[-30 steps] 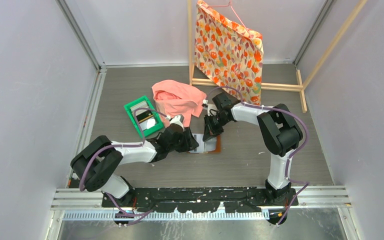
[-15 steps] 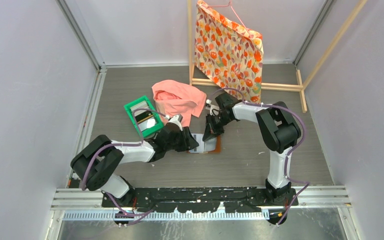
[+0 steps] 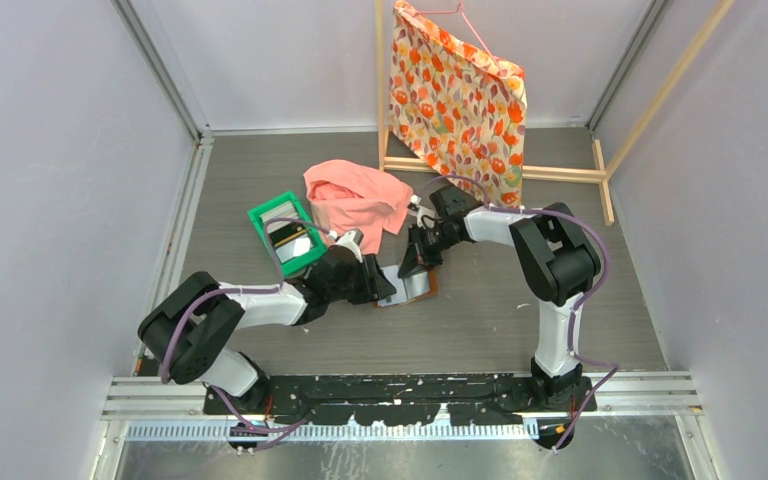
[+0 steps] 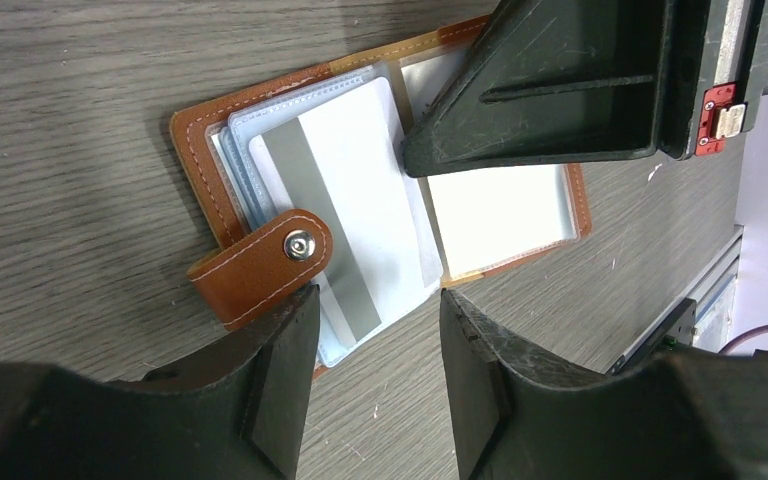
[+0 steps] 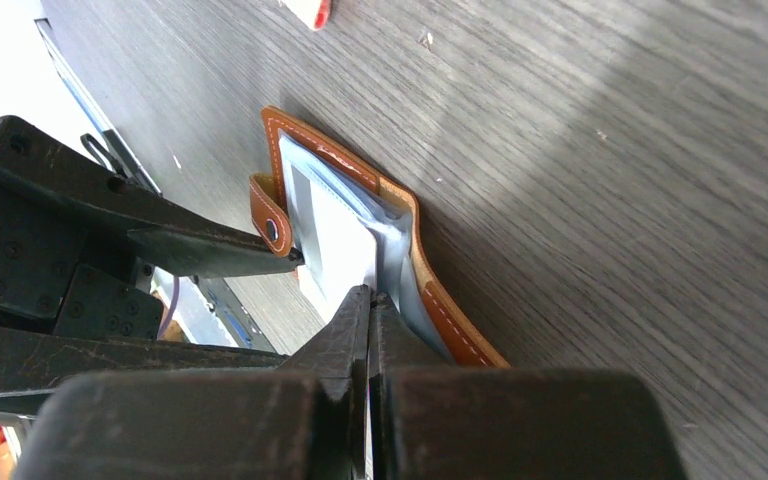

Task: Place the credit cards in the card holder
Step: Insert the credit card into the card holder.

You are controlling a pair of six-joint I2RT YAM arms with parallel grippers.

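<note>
1. The left end effector (image 4: 378, 300) is part open. It straddles the near end of a white credit card (image 4: 350, 200) with a grey stripe. One finger (image 4: 280, 380) sits right against the brown snap tab (image 4: 260, 265).
2. The right end effector (image 5: 365, 300) is clenched, with no gap showing between its fingers. Its tip meets the card's far edge by the fold of the card holder (image 4: 205, 140). Whether anything thin is pinched there cannot be told.
3. The card holder lies open and flat on the bench (image 3: 520, 300), midway between the two arms. The striped card rests on the stacked clear sleeves of one half, its end overhanging the leather edge. The other half shows a pale pocket.
4. Further out, a green tray (image 3: 270, 203) sits beside the left arm, with a dark item and a white item inside (too small to name).
5. A pink cloth (image 3: 355, 200) lies crumpled just beyond the tray.
6. At the back, a floral cloth (image 3: 455, 100) hangs on a wooden frame (image 3: 560, 172).
</note>
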